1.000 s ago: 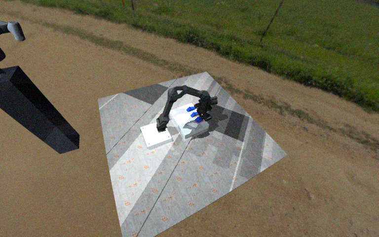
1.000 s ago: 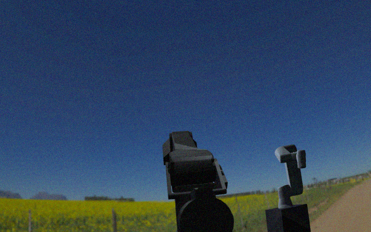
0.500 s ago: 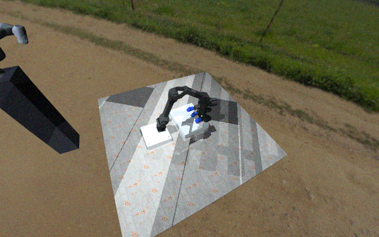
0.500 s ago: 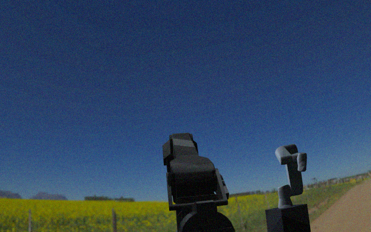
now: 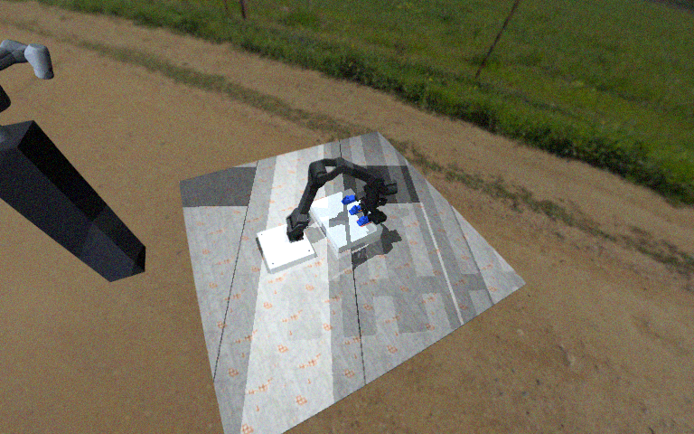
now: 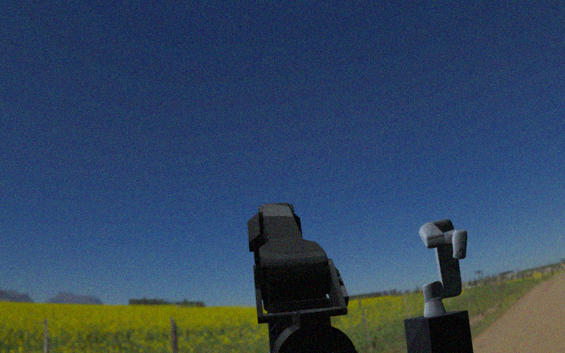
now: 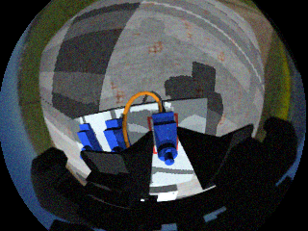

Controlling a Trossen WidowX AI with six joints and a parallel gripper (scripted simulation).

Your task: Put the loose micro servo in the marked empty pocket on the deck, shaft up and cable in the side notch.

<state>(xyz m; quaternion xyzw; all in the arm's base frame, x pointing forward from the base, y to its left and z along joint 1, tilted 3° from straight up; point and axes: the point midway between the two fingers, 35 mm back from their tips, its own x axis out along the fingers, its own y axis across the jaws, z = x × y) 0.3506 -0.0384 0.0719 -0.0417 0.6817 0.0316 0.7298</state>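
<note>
While my jaws stand narrow and slack about the micro servo (image 7: 165, 134), barely wider than its blue body, I judge my grip on it already gone. The servo sits upright between my two dark fingers, its shaft end toward my wrist camera, low in the white deck (image 7: 168, 179). From here I cannot tell whether both ears lie flat or whether the pocket has taken it fully. Its orange cable (image 7: 138, 98) arches up and over to the far side; whether it rests in the side notch is hidden.

Just beside it stand two more blue servos (image 7: 87, 137), in a row along the deck. In the top view the deck (image 5: 334, 227) lies next to my white base plate (image 5: 276, 258) on the patterned grey bench (image 5: 409, 286), with dirt and grass beyond.

The risks I see: with so little room, a finger pad may drag the servo up or tilt it if I lift before spreading wider. The springy cable loop could lever one ear off the deck. Opening too far could knock the neighbouring servo.
</note>
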